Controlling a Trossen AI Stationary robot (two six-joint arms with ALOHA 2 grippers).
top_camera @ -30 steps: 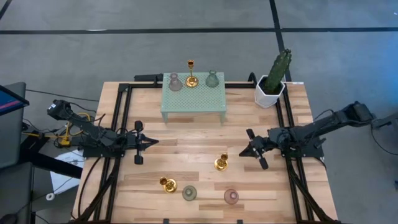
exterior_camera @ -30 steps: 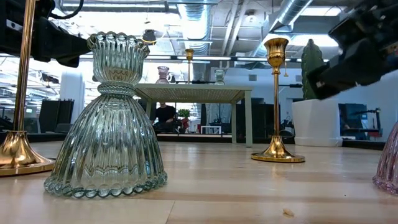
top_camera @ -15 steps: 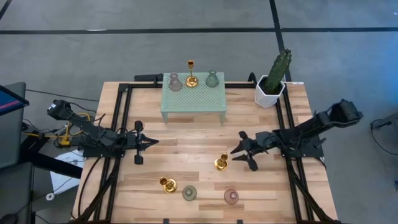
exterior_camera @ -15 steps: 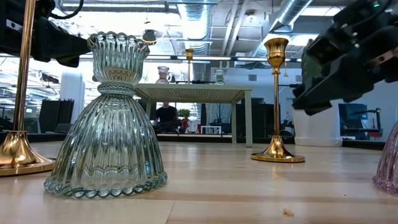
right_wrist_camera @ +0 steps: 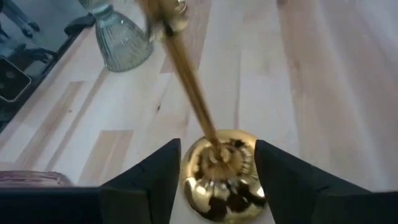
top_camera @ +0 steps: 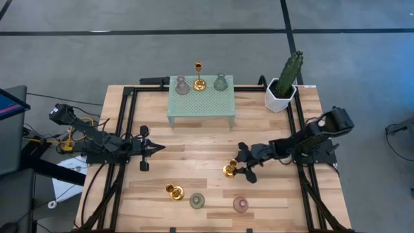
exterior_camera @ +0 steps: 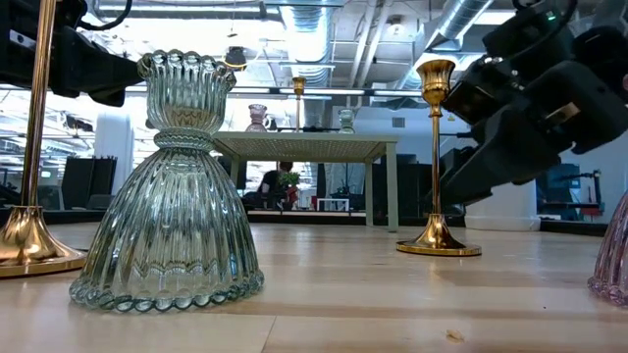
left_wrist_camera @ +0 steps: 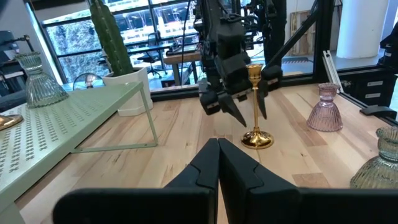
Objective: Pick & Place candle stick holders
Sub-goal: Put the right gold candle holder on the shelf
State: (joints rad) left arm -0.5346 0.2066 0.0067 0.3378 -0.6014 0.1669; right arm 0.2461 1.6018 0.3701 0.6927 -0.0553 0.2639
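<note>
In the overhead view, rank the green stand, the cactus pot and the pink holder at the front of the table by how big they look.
1. Green stand, clearly largest.
2. Cactus pot.
3. Pink holder, smallest.

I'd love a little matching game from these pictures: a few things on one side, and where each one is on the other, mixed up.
Things:
1. cactus
2. pink holder
3. right pincer
4. left pincer

Places:
A. open, around the base of a gold holder in the middle of the table
B. in a white pot at the table's far right corner
C. shut, waiting at the left side of the table, away from the holders
D. near the front edge, right of the green holder

Pairs: 1-B, 2-D, 3-A, 4-C
</note>
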